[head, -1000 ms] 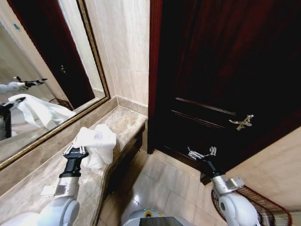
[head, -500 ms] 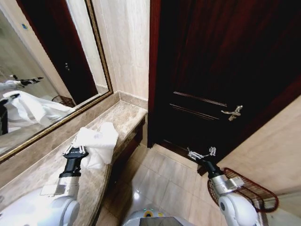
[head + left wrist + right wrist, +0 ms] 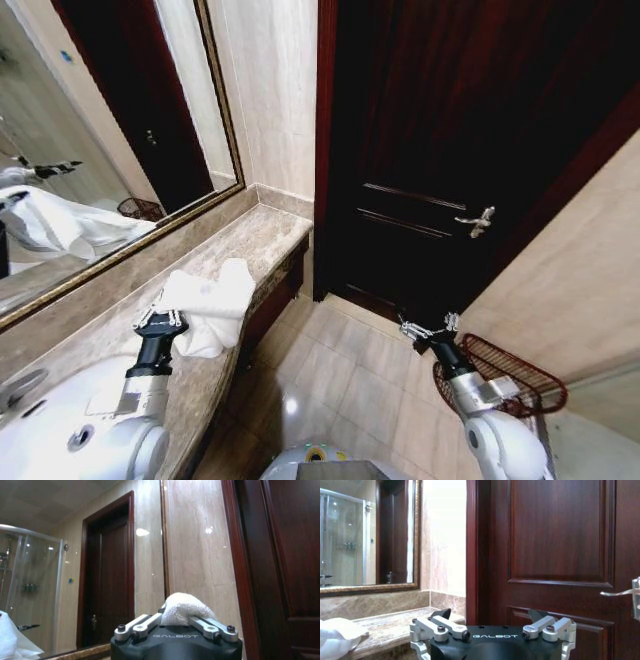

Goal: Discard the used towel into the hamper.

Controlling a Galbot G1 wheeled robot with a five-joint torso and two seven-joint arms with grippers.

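Left gripper (image 3: 161,322) clenched on towel (image 3: 208,300), held above the counter (image 3: 262,243) for carrying. Right gripper (image 3: 428,329) empty, jaws spread, low by the door (image 3: 450,130). Hamper (image 3: 505,372) on floor, near right.

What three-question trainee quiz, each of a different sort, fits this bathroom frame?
1. True or false: the left gripper is shut on the white cloth towel.
2. The round reddish-brown wire hamper stands: A) on the marble counter; B) on the floor by the right arm; C) under the mirror.
3. Fill in: the right gripper is ____.

Key: 1 true; 2 B; 3 open, holding nothing.
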